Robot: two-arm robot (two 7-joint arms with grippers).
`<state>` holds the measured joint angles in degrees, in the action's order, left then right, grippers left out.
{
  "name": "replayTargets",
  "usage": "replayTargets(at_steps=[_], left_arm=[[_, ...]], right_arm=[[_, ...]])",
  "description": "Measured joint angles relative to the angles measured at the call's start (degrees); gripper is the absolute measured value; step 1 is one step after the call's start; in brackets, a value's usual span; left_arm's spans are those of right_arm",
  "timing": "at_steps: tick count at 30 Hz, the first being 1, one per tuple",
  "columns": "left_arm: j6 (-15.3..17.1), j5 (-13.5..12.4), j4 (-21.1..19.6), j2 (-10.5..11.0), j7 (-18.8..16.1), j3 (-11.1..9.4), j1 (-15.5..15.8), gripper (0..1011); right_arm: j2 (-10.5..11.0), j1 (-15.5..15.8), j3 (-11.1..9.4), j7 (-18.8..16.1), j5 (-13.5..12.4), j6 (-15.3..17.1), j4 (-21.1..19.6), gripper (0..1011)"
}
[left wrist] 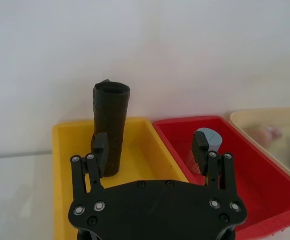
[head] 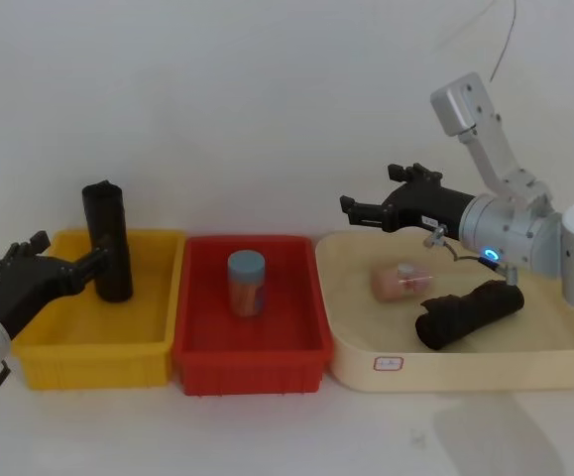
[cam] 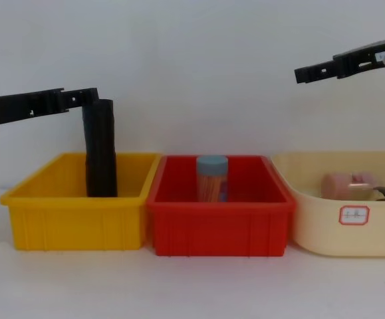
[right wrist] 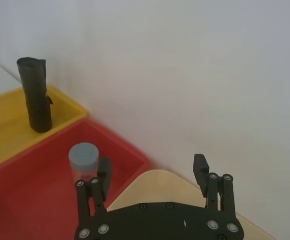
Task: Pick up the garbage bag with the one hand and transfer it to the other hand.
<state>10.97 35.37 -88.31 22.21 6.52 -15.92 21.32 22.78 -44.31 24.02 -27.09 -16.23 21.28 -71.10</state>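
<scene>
The bag (head: 107, 241) stands upright in the yellow bin (head: 39, 355) at the left. The left end effector (left wrist: 154, 147) — fingers apart — has one finger beside it; I'd centre it first, then close. The right end effector (head: 348, 207) waits, fingers apart, above the cream tub (head: 465, 365).

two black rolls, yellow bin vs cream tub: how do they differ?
The matt black rolled garbage bag stands upright in the yellow plastic bin, by the open left end effector. The second black roll lies on its side in the cream tub. Both are crinkled black plastic.
</scene>
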Motion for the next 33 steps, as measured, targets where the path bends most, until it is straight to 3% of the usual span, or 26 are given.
replayTargets(at_steps=[6, 16, 23, 33], left_arm=[[0.00, 0.00, 0.00, 0.00, 0.00, 0.00, 0.00, 1001], [0.00, 0.00, 0.00, 0.00, 0.00, 0.00, 0.00, 1001], [0.00, 0.00, 0.00, 0.00, 0.00, 0.00, 0.00, 1002], [0.00, 0.00, 0.00, -0.01, 0.00, 0.00, 0.00, 1002]], right_arm=[[-0.10, 0.45, -0.34, 0.25, -0.37, -0.83, -0.36, 1000], [-1.72, 3.61, -1.63, 1.21, -2.47, -5.64, -2.68, 1000], [-3.58, 8.88, -2.08, 2.48, -5.01, -8.58, -7.49, 1000], [-5.82, 16.09, -1.01, 3.85, -7.42, -10.91, -13.66, 1000]])
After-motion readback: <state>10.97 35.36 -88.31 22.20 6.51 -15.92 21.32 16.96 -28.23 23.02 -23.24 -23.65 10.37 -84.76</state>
